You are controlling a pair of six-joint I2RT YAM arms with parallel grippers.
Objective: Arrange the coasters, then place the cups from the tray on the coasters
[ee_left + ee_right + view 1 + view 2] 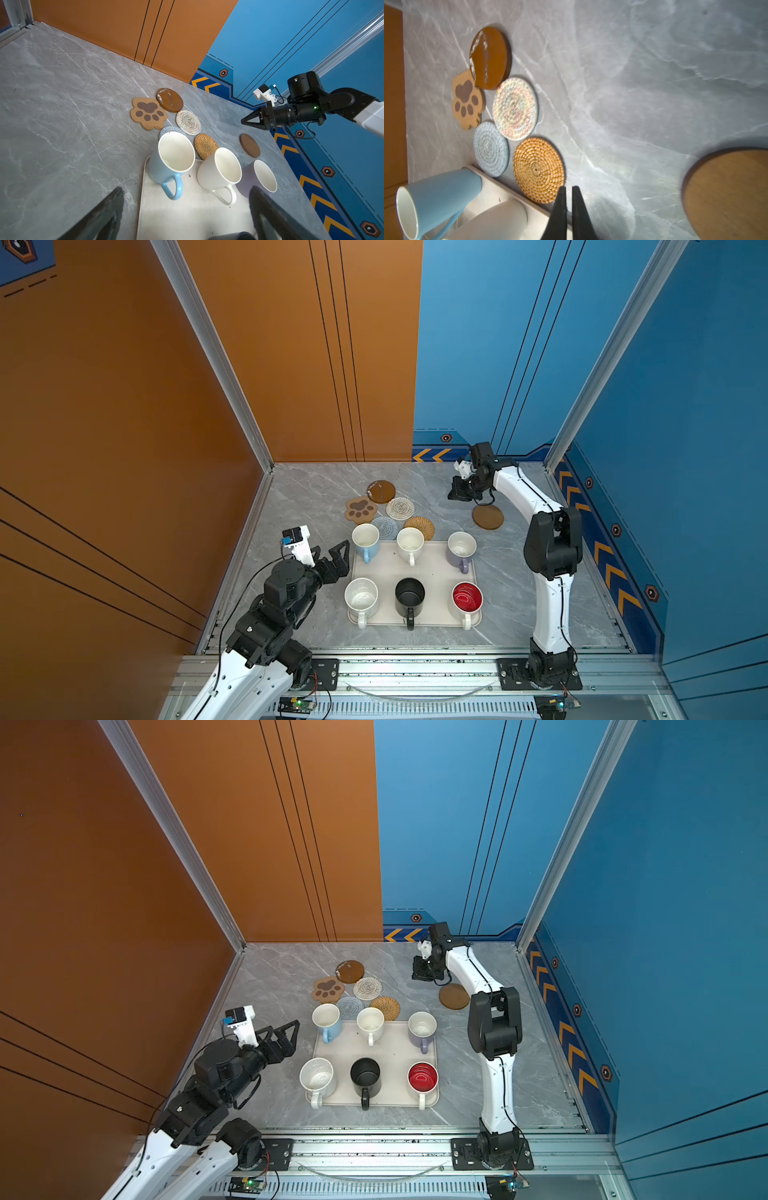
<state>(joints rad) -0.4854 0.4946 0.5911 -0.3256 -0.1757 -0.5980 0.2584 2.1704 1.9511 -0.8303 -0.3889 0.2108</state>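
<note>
Right gripper (242,122) hung pinched together, empty, beyond the tray (432,572); left gripper (343,558) gaped wide beside it. 6 cups (409,597) sat on the tray, 5 coasters (400,508) clustered behind it, 1 wooden disc (487,517) apart.

Light blue cup (164,172) on cream tray (187,214)

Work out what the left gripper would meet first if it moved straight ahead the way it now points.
Probably the light blue mug on the tray: the open left gripper points at it from beside the tray. Its height is unclear, so it could strike the mug's side or rim.
</note>
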